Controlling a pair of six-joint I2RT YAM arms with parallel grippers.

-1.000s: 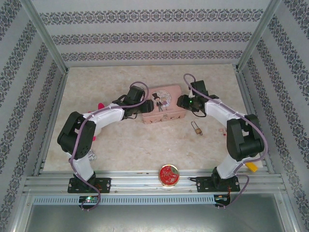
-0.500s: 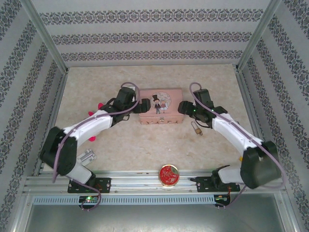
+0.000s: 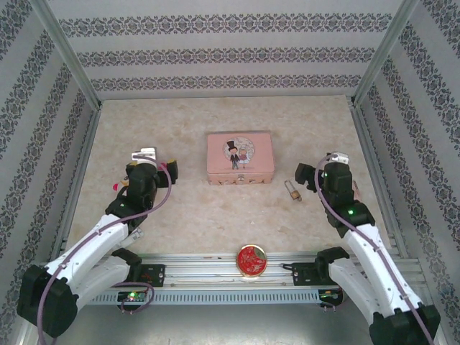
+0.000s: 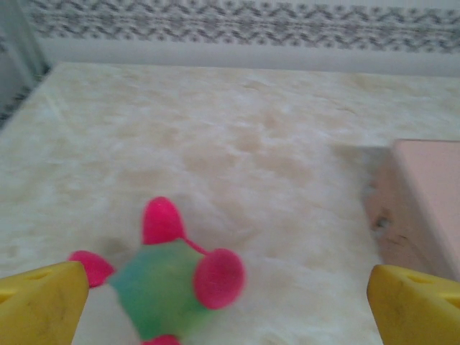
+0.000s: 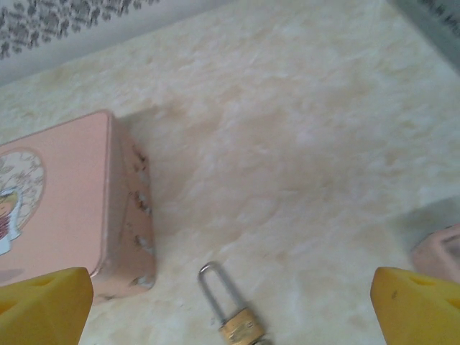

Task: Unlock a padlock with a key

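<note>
Green toy with pink knobs lying on counter, between left claw's wide-spread fingertips; pink box sitting rightward.

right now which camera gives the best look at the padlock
The right wrist view: the padlock is seen close up, its silvery shackle and brass body clear, though near the frame's bottom edge. The top external view shows it small, just right of the pink box.

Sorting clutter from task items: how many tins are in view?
2: the pink rectangular box mid-table, left of the padlock, and the round red tin at the near edge.
</note>
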